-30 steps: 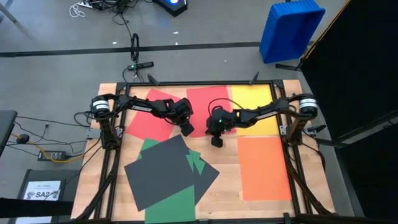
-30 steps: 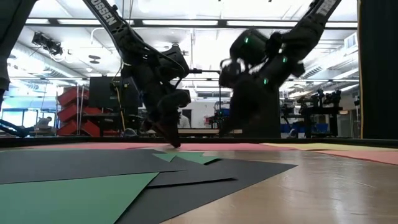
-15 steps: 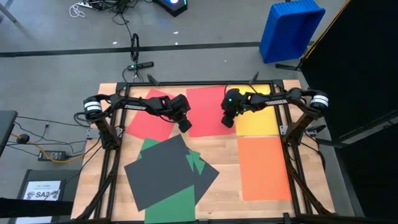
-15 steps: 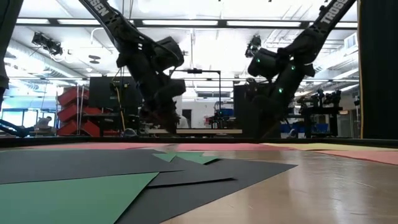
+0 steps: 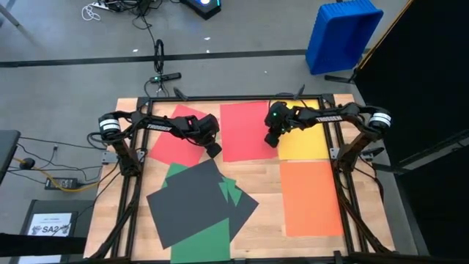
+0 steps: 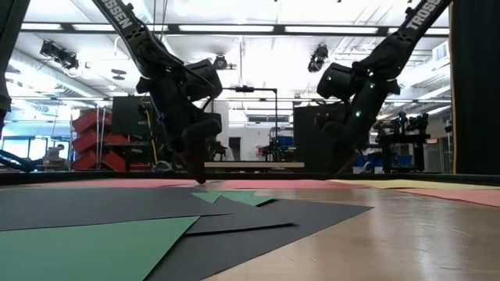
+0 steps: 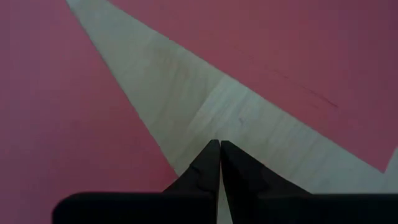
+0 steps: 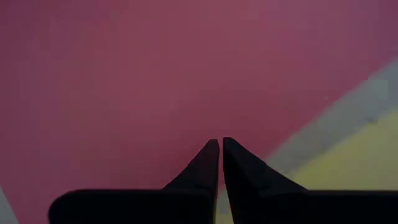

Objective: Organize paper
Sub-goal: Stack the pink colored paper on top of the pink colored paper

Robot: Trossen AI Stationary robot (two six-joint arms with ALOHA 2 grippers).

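Both your grippers have their fingers pressed together, empty: the left gripper [image 5: 213, 149] over the bare wood between the two red sheets, the right gripper [image 5: 272, 138] at the square red sheet's [image 5: 244, 130] right edge. Closed tips probably suit sliding paper flat on the bench [image 5: 264, 187].

I have drawn my right hand [image 5: 273, 141] back from mid-bench to the red sheet's [image 5: 245, 128] yellow-side edge; my left hand [image 5: 213, 150] retreated slightly leftward.

Two dark arms [image 5: 165, 125], white lettering, seemingly green lights

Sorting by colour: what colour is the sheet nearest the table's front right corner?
Orange: the large orange paper sheet, clearest in the high view.
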